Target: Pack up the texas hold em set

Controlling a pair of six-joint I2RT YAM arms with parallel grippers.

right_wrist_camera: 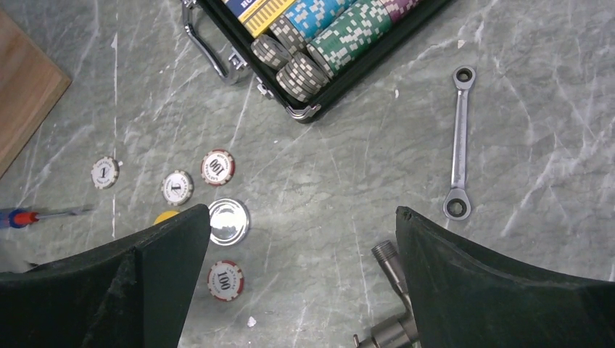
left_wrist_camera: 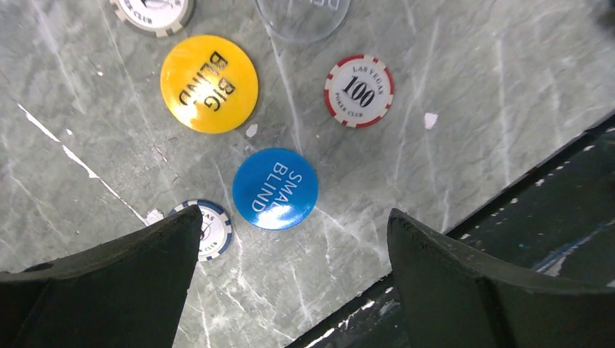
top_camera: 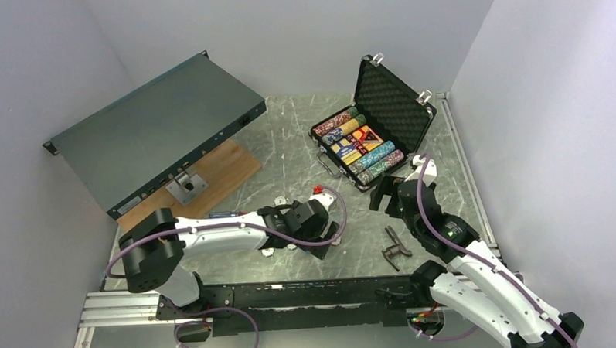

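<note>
Scattered-piece pickup stage, probably: left claw (left_wrist_camera: 294,215) spread wide, empty, hung over glossy blue round plastic disc (left_wrist_camera: 275,188); right claw (right_wrist_camera: 301,212) spread wide, empty too. Lowering and pinch needed next.

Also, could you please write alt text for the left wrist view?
The open left gripper hangs over game pieces on a grey marbled table: a blue SMALL BLIND disc ahead of its fingers, a yellow BIG BLIND disc and a red-edged 100 chip beyond, a blue-edged chip partly hidden by one finger.
</note>
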